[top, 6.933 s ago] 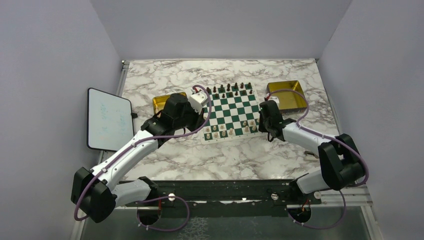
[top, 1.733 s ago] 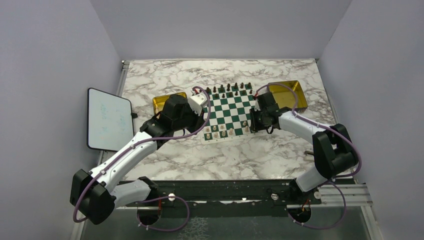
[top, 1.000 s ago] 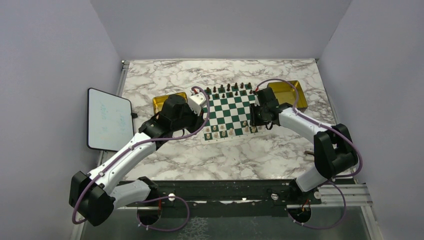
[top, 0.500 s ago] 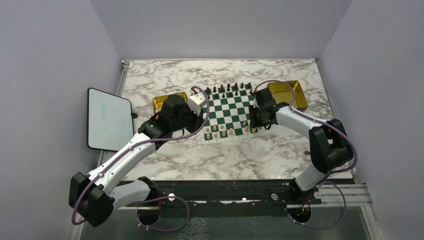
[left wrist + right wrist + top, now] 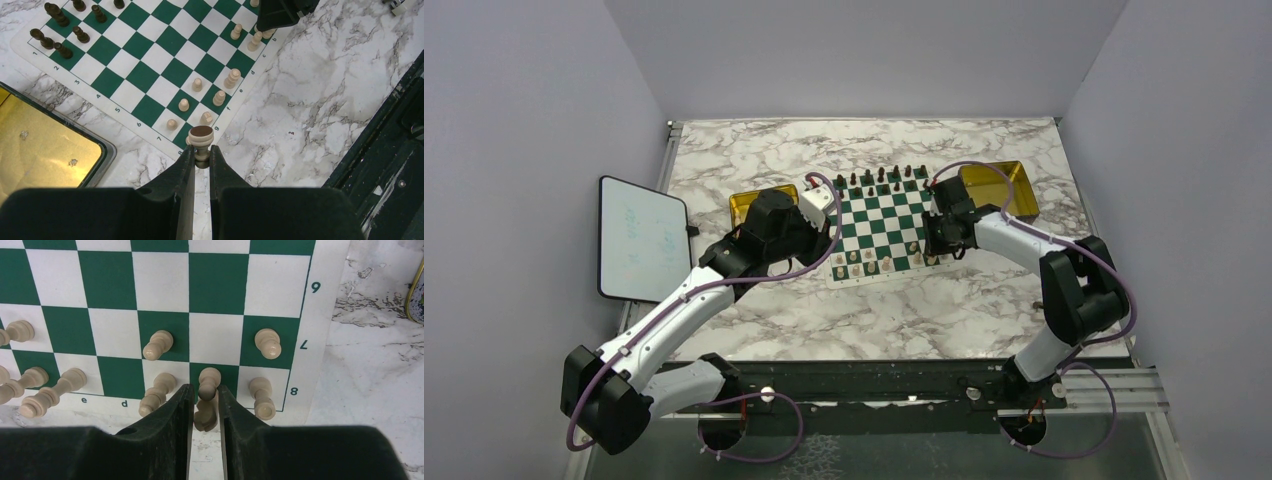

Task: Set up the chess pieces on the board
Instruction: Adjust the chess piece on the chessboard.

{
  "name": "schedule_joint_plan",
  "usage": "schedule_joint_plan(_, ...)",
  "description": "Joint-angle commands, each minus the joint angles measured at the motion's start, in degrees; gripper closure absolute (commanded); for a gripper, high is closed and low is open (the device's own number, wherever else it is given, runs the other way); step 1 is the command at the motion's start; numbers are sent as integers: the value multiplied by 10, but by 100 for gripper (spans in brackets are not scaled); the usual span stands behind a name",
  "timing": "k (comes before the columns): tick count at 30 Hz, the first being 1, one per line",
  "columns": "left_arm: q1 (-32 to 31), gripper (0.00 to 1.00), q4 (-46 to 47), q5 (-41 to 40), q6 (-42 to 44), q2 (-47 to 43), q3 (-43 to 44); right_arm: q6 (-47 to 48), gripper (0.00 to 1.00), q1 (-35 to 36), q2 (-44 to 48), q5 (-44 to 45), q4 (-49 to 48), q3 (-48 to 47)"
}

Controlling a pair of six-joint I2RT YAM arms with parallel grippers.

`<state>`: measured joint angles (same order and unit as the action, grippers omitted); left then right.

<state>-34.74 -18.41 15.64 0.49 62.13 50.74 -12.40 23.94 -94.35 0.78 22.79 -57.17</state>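
The marble surface (image 5: pixel 924 310) carries everything, with the left arm (image 5: pixel 674 310) and the right arm (image 5: pixel 1024 240) reaching in from its near edge. A white tablet (image 5: pixel 642 238) sits off its left side. The board (image 5: pixel 886 222) lies mid-surface, a flat square of green and white checks with a white lettered border, turned slightly askew. A gold tray (image 5: pixel 742 207) lies just beside its left edge and a second tray (image 5: pixel 1004 190) near its far right corner.

Dark pieces (image 5: pixel 882 177) fill the far two rows. Cream pieces (image 5: pixel 864 262) stand upright in the near two rows, small turned shapes with round heads, each about one square wide; several squares there are bare.

The left jaws are clamped narrow on a cream rook-like piece (image 5: pixel 201 142), its dark round face toward the wrist camera, held above the border at the board's near left corner. The right jaws stand narrow on either side of a cream piece (image 5: pixel 208 385) on a green square of row 8; whether they press it I cannot tell.

Against the oldest frame, the right arm has shifted a little to the left at the near right corner of the board, its elbow drawn inward. The left arm has hardly moved
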Motion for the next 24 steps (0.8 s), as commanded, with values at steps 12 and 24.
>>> schedule_joint_plan(12,-3,91,13,8,7,-11,-5,-6,64,6,-13,22,-10,-19)
schedule_joint_plan(24,-3,91,13,10,6,-12,-5,-4,76,7,-17,21,-8,-26)
